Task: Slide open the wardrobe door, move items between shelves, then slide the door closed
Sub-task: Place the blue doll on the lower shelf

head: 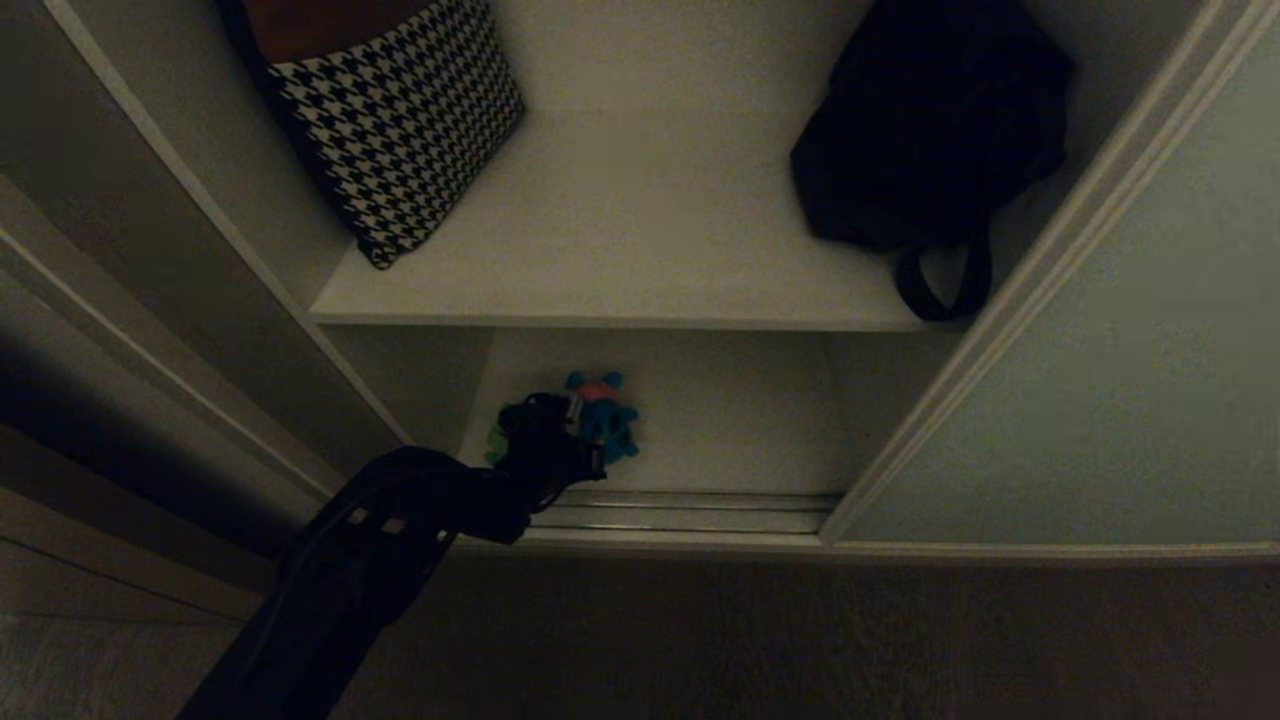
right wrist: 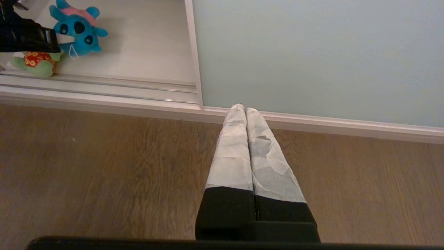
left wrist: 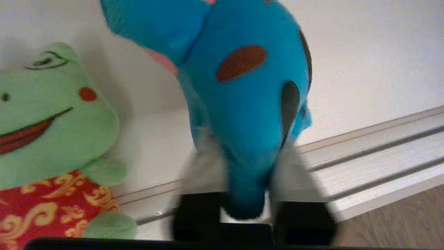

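Blue toy (left wrist: 239, 114) sits on the bottom shelf (head: 740, 430), lower middle of the head frame, door (head: 1100, 380) slid open. My left jaws (left wrist: 242, 180) straddle it, grip unclear; right jaws (right wrist: 247, 139) clenched, empty. Closing remains.

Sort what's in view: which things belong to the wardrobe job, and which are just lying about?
Job: blue plush toy, left gripper around it, bottom shelf, upper shelf, sliding door.
Lying about: green frog plush, houndstooth cushion, black bag.
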Tool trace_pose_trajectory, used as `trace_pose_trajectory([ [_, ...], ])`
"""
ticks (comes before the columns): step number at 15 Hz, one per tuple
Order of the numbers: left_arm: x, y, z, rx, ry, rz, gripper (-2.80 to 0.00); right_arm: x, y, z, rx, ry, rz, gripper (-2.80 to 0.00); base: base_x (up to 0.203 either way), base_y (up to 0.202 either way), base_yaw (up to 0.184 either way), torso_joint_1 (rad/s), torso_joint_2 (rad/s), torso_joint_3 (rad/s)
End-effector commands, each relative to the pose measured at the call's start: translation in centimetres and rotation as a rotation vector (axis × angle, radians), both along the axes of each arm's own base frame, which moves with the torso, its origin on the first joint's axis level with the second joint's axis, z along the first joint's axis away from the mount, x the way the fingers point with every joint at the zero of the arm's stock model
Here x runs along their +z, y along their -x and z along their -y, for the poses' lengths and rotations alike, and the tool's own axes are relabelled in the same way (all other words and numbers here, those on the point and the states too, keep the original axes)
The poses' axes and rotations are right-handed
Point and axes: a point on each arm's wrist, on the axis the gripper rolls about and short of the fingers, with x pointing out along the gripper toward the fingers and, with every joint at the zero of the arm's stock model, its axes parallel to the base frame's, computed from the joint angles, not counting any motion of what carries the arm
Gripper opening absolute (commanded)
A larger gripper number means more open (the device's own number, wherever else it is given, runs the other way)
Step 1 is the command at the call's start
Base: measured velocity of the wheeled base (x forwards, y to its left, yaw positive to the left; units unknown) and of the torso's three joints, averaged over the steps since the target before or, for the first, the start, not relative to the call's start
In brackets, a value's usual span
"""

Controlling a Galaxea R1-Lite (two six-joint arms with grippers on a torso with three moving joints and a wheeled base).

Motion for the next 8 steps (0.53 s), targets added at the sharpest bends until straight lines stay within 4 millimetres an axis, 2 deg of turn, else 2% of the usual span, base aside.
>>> trace_pose_trajectory([
  [1,0.05,-0.02,0.00,-0.001,-0.002,0.012,0.00,0.00,0.01,0.00,0.001,0.000,0.002,-2.80,0.000,0.000,0.000,0.000,0.00,0.000],
  [8,0.37,-0.08,0.09,0.003,0.016,0.050,0.00,0.00,0.01,0.00,0.000,0.000,0.002,-2.80,0.000,0.000,0.000,0.000,0.00,0.000],
])
